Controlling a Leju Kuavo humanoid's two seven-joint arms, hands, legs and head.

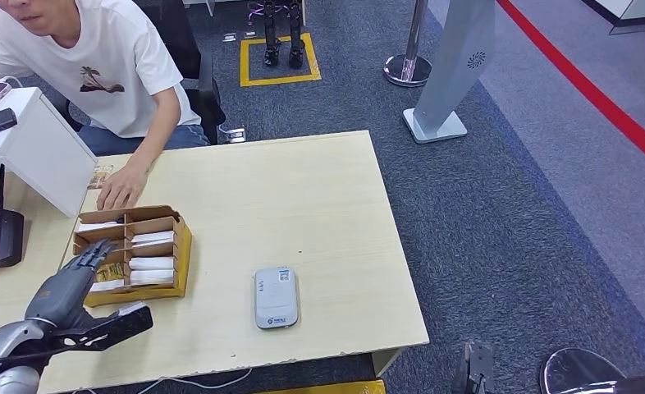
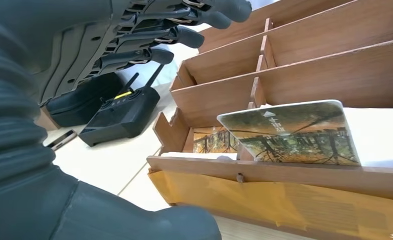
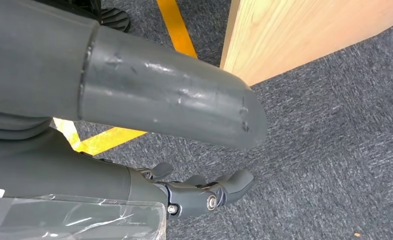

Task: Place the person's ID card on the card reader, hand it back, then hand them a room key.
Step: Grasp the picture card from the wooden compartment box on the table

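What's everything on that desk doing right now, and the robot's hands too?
Left hand: open, fingers spread over the box, holding nothing.
Right hand: hanging by the desk, empty.
Wooden box: holds white cards in compartments.
Card reader: bare, no card on it.
Person's hand: flat on the desk.

You have the surface across the left and centre of the head view. The card box sits at its lower left, cards standing in its compartments. The card reader lies to the box's right, nearer the bottom edge. The person's hand rests just above the box. The left hand is at the box's left edge.
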